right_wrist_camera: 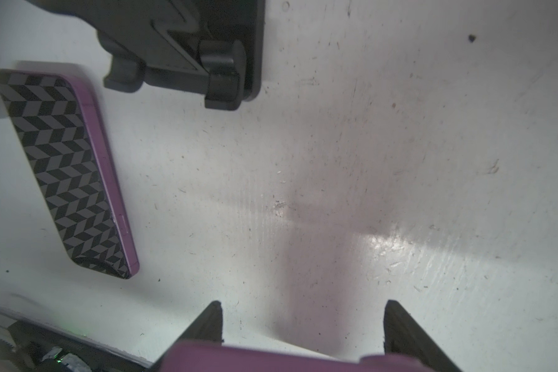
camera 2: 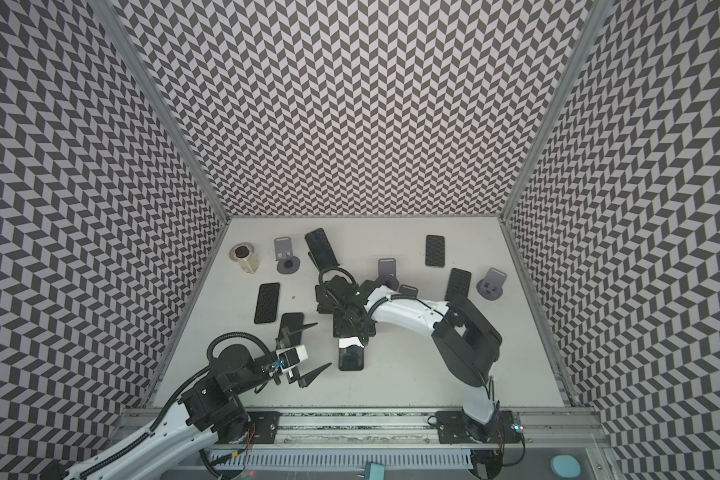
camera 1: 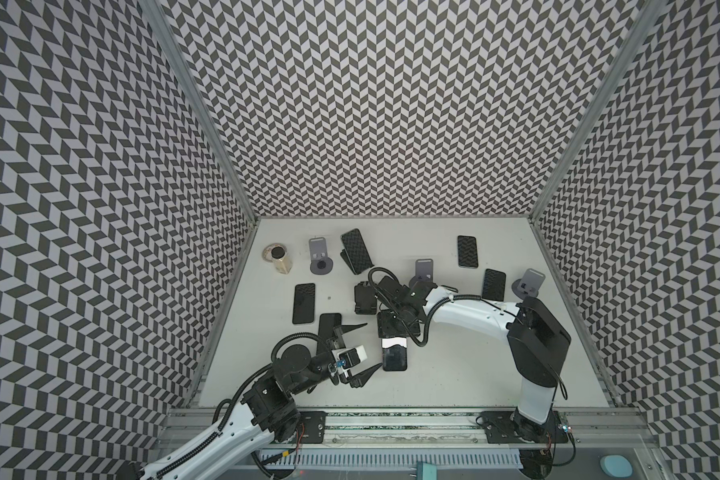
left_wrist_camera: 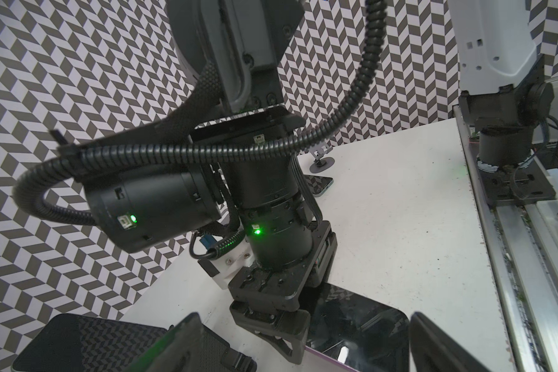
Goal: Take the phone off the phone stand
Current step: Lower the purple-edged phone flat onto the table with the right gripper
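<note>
My right gripper [camera 1: 393, 332] [right_wrist_camera: 303, 304] points down at mid-table and is shut across the width of the purple-edged phone [camera 1: 394, 353] [camera 2: 351, 357] [right_wrist_camera: 271, 357]. The phone's dark screen [left_wrist_camera: 361, 325] sticks out toward the table front. Whether it touches the table I cannot tell. The black folding phone stand [camera 1: 364, 297] [right_wrist_camera: 187, 48] stands empty just behind that gripper. My left gripper [camera 1: 373, 345] [camera 2: 324, 344] hangs open with nothing in it, just left of the held phone.
Several other phones lie flat: [camera 1: 304, 303], [camera 1: 329, 326], [camera 1: 467, 251], [camera 1: 493, 284]. One more phone [camera 1: 356, 249] leans on a black stand at the back. Grey round-based stands [camera 1: 320, 257], [camera 1: 424, 272], [camera 1: 528, 284] stand empty. A jar [camera 1: 279, 259] sits back left.
</note>
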